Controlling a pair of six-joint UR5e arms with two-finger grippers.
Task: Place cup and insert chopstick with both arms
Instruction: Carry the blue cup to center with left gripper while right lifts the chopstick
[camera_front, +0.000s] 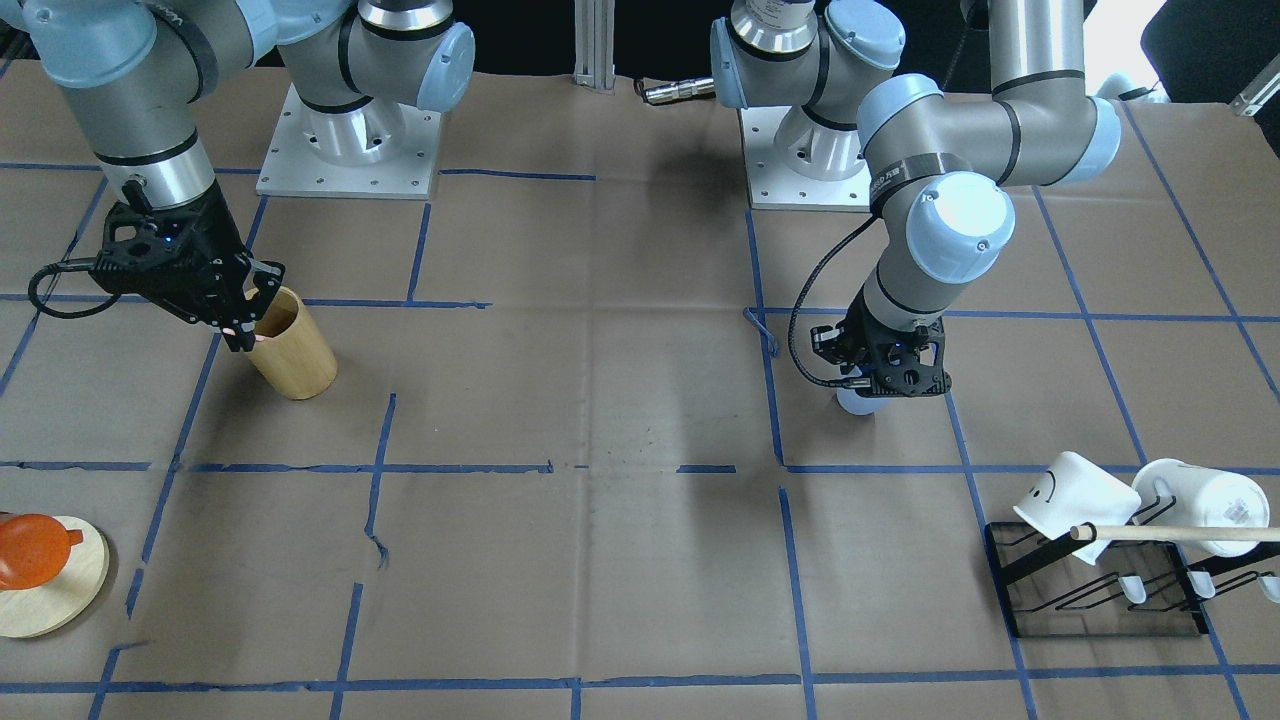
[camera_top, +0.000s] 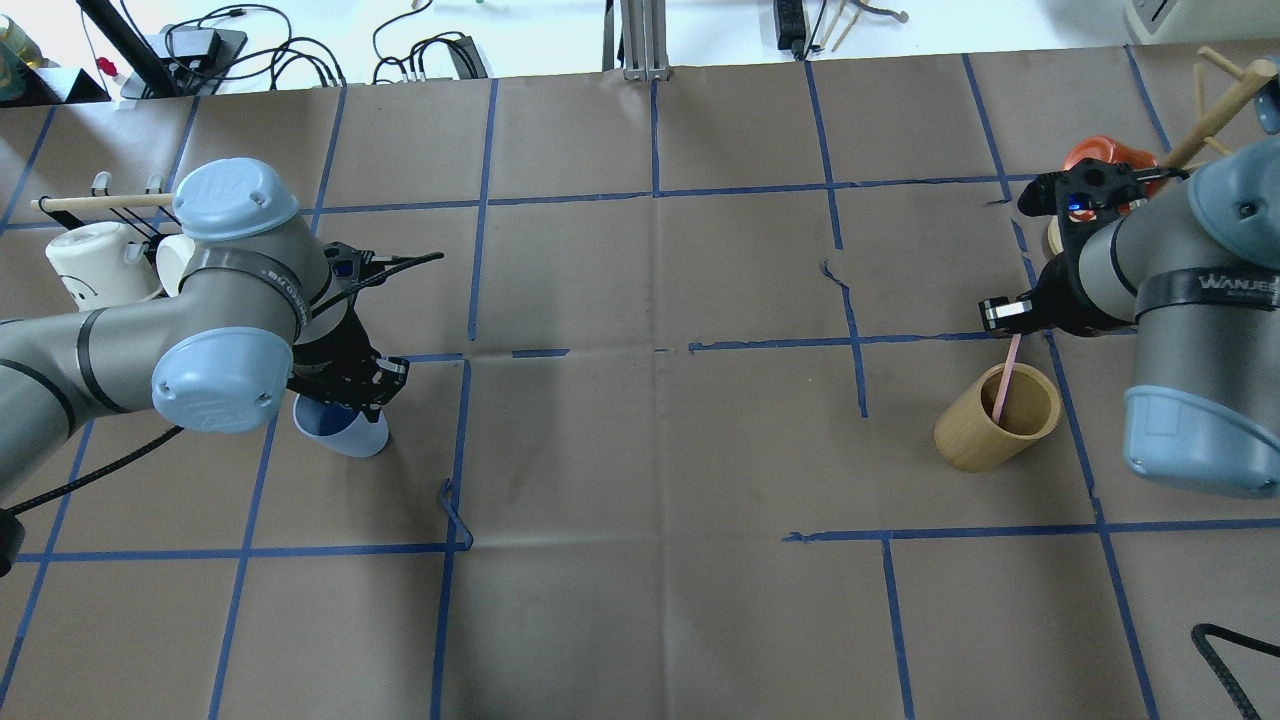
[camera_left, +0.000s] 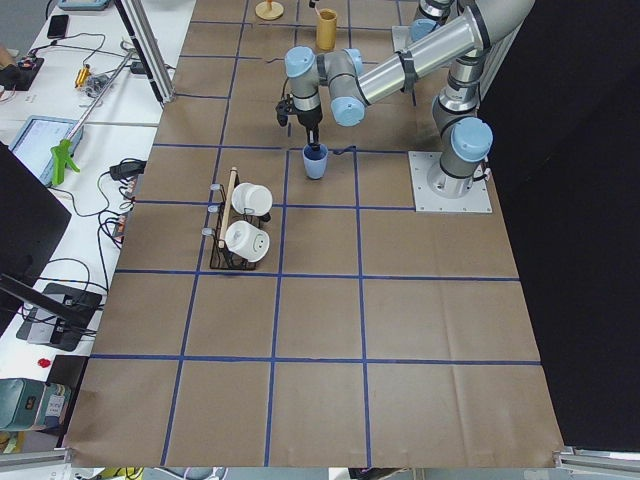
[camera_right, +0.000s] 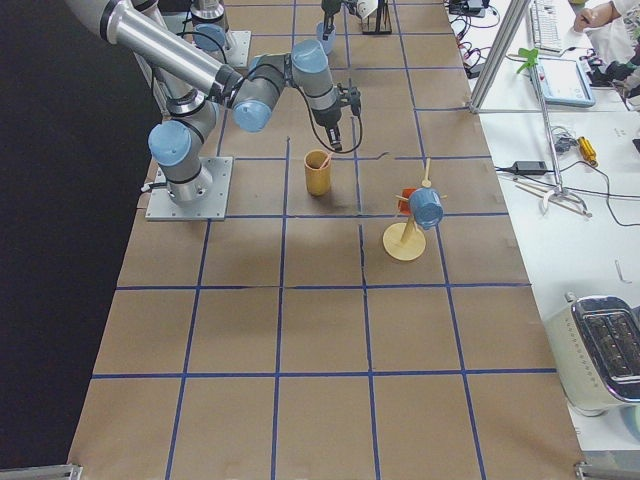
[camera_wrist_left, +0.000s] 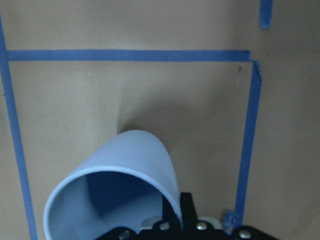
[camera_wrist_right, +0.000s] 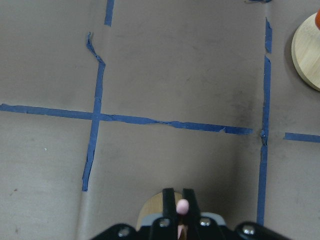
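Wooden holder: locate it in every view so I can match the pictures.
Front-facing: wooden holder far left, mid-height.
Overhead: holder right, below mid-height.
Exterior left: holder top edge, centre.
Exterior right: holder upper centre.
Left wrist: not in it.
Right wrist: sliver at bottom edge.
Shared landmark: right hand over it, shut on pink chopstick.

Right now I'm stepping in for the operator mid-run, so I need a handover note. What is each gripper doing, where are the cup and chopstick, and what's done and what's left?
Left gripper: shut on the rim of the blue cup, which is mouth up, down at the table in the robot's left half.
Right gripper: shut on the pink chopstick, whose lower end is inside the bamboo holder.
Done: cup lowered into place, chopstick partly inserted.
Left: release both and retract. I cannot confirm that the cup rests fully on the table.
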